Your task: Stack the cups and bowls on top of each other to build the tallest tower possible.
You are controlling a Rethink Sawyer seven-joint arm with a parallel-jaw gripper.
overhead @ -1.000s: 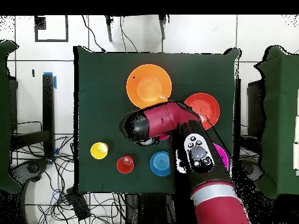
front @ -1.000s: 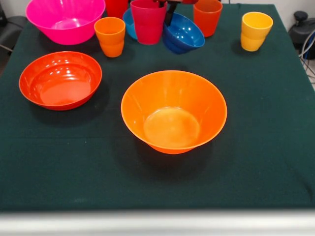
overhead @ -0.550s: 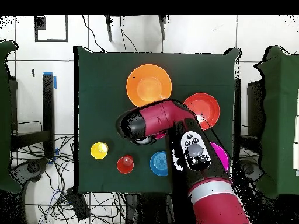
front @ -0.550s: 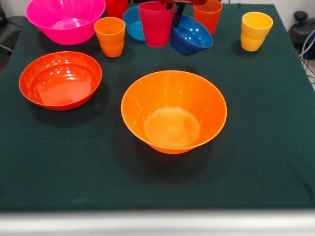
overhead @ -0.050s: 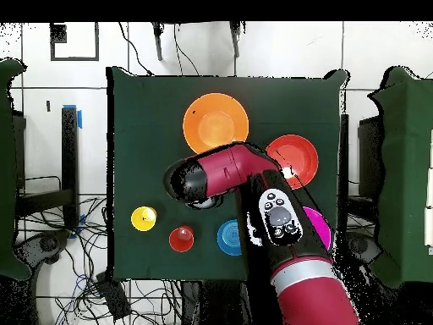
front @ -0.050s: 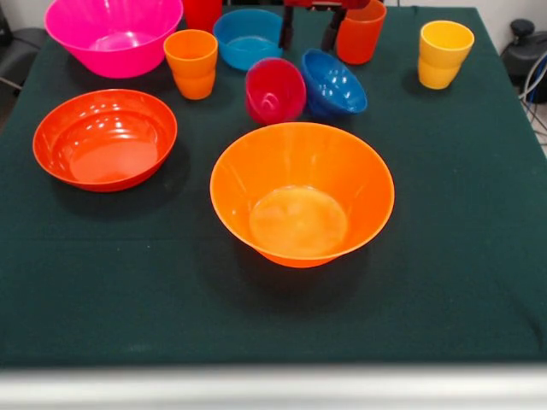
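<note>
The red-pink cup (front @ -0.050s: pixel 275 90) is now lying tipped on its side on the counter (front @ -0.050s: pixel 444 213), mouth facing the front camera. Half a second ago it was held up in the air together with the small dark blue bowl (front @ -0.050s: pixel 334 83) with the tool's fingers down around it. The tool (front @ -0.050s: pixel 308 29) is now sitting at the top edge of the front view, its two dark fingers spread apart and holding nothing. The dark blue bowl is tilting, touching the fallen cup on one side.

So the grasp seems to have failed and the cup has toppled rather than been lifted. No tower is forming yet. The big orange bowl (front @ -0.050s: pixel 302 194), the likely base, is standing empty in the middle, just in front of the fallen cup. The wide orange-red bowl (front @ -0.050s: pixel 104 138), pink bowl (front @ -0.050s: pixel 114 34), light blue bowl (front @ -0.050s: pixel 248 38), orange cup (front @ -0.050s: pixel 191 63), red-orange cup (front @ -0.050s: pixel 360 31) and yellow cup (front @ -0.050s: pixel 444 53) are all sitting apart and unstacked.

In the overhead view the arm (overhead @ -0.050s: pixel 254 182) is covering the cup, so its pose shows only from the front. A cup on its side is likely to roll and will be harder to pinch.
</note>
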